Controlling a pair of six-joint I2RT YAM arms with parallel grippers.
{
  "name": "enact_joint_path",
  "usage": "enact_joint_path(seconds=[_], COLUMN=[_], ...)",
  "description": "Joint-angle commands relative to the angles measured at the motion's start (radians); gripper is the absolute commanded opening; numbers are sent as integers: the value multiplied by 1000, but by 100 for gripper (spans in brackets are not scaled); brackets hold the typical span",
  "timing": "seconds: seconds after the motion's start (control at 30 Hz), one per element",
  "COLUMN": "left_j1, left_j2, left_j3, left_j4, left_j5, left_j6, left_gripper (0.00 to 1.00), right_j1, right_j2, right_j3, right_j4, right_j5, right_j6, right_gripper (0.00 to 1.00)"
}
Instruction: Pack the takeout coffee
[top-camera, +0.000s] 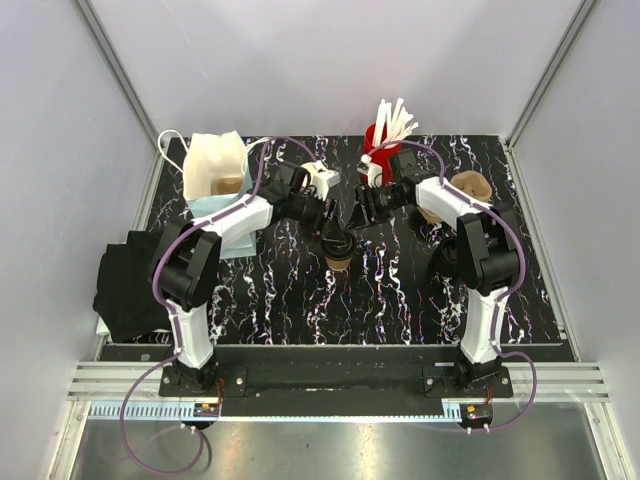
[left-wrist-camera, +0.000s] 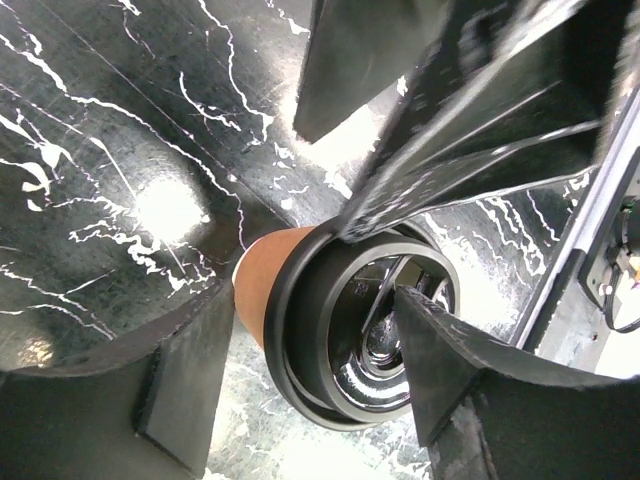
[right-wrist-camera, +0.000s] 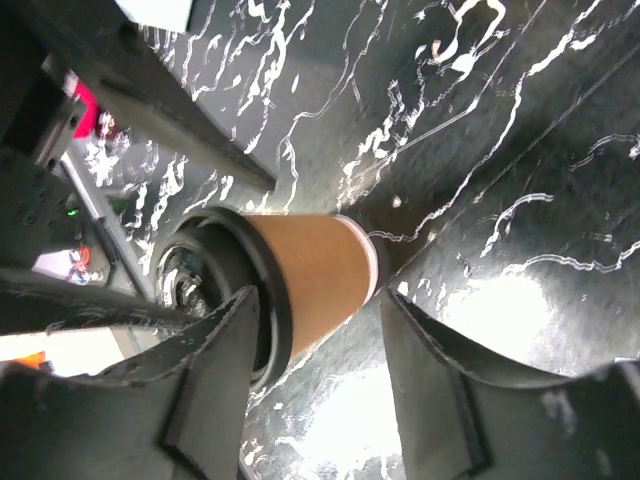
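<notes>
The takeout coffee cup (top-camera: 340, 262) stands upright at the middle of the black marbled table (top-camera: 300, 300). Its brown kraft wall (right-wrist-camera: 320, 270) and black lid (left-wrist-camera: 350, 350) show in both wrist views. My left gripper (top-camera: 328, 222) comes from the left and is open (left-wrist-camera: 315, 300). One of its fingers (left-wrist-camera: 450, 370) lies across the lid's top and the other stands beside the cup wall. My right gripper (top-camera: 362, 215) comes from the right, also open (right-wrist-camera: 318, 298). Its fingers (right-wrist-camera: 210, 380) straddle the cup, with a gap on the base side.
A white paper bag (top-camera: 215, 160) stands open at the back left, its front side light blue. At the back stands a red cup of white sticks (top-camera: 382, 135). A stack of brown cups (top-camera: 467, 185) is at the right. A black cloth (top-camera: 125, 280) hangs over the left edge.
</notes>
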Motion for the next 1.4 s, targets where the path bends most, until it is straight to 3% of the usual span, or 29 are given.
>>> enact_joint_path(seconds=[0.0, 0.43, 0.7, 0.93, 1.37], left_j1=[3, 12, 55, 57, 3], left_j2=[-22, -76, -218, -262, -182], left_j3=[48, 237, 59, -90, -112], left_j4=[-80, -209, -289, -289, -226], left_j5=[-86, 20, -31, -19, -107], left_j6=[69, 140, 293, 367, 335], left_gripper=[70, 91, 99, 99, 99], right_j1=[-23, -37, -38, -41, -38], right_j2=[-92, -169, -281, -214, -14], right_j3=[72, 14, -48, -10, 98], right_j4=[-81, -91, -103, -72, -49], right_j5=[-60, -60, 101, 170, -25], right_j6=[-18, -49, -167, -90, 19], right_gripper=[60, 61, 61, 57, 57])
